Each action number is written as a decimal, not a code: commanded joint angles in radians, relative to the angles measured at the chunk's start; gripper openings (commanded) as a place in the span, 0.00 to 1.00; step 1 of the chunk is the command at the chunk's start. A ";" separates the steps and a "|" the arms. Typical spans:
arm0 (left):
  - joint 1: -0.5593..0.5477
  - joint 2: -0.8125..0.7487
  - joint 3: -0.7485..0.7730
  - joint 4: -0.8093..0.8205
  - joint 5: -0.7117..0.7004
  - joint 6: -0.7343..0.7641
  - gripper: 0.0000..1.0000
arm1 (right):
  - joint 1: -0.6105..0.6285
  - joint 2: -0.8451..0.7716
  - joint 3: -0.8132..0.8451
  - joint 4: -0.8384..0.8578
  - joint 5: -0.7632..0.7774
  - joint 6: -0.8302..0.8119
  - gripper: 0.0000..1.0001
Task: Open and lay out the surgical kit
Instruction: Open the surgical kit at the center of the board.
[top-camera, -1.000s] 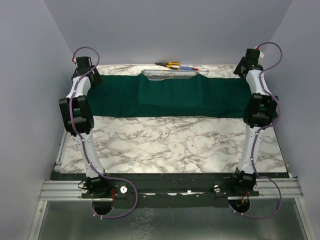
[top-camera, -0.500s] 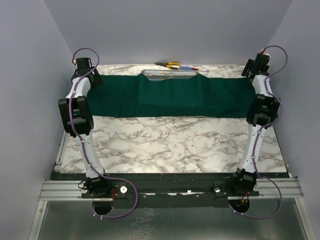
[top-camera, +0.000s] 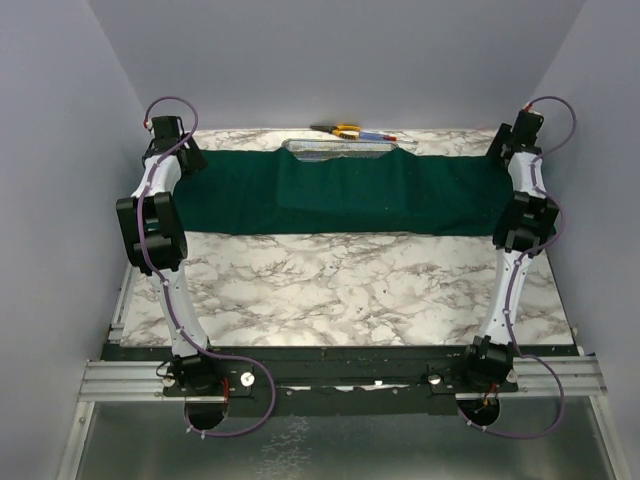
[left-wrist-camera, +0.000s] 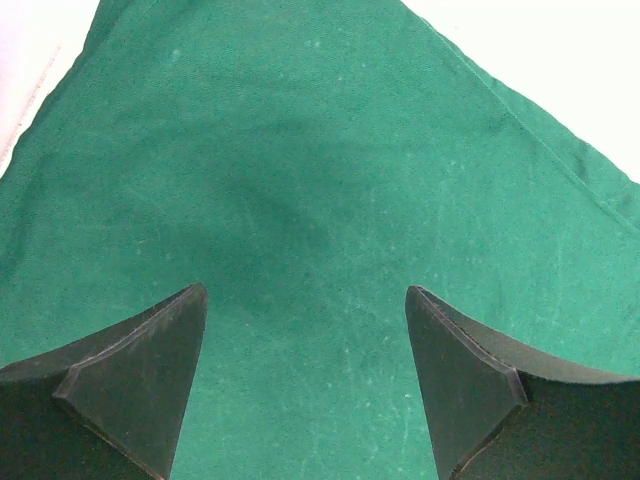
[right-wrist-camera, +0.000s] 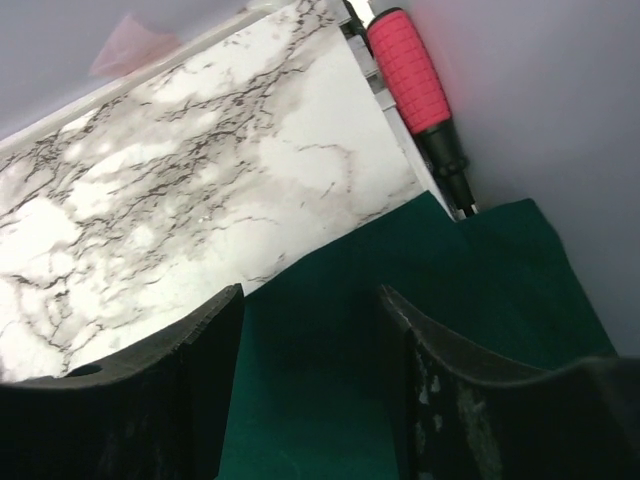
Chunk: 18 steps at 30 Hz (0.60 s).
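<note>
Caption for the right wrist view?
Open right gripper above green cloth corner; red-handled tool at edge of marble table.

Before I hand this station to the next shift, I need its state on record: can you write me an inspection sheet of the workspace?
Surface: marble-pattern tabletop, no spills or damage seen.
Job's things: dark green cloth spread across the far half, covering most of the wire-mesh tray, whose far rim shows; packets and instruments not seen.
Clutter: yellow-handled tool and red and blue pens behind the tray; red-gripped tool at the table edge by the cloth's corner.
Claws: left claw open above the cloth; right claw open over the cloth's corner; both hold nothing.
Cables: purple cables looped along both arms, no snag seen.
Surroundings: pale walls on three sides; metal rail at the near edge.
</note>
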<state>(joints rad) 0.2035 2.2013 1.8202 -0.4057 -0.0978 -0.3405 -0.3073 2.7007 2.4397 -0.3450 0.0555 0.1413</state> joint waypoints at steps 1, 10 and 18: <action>0.001 -0.053 -0.006 0.003 0.024 -0.010 0.82 | 0.005 0.031 0.044 -0.035 -0.034 0.000 0.55; 0.001 -0.075 -0.014 0.002 0.026 0.000 0.82 | 0.005 0.046 0.059 -0.054 -0.032 0.023 0.36; 0.001 -0.081 -0.018 0.002 0.017 0.003 0.82 | 0.006 0.081 0.094 -0.075 -0.012 0.045 0.39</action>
<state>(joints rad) 0.2035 2.1677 1.8149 -0.4057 -0.0925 -0.3405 -0.3012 2.7338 2.4825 -0.3729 0.0387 0.1692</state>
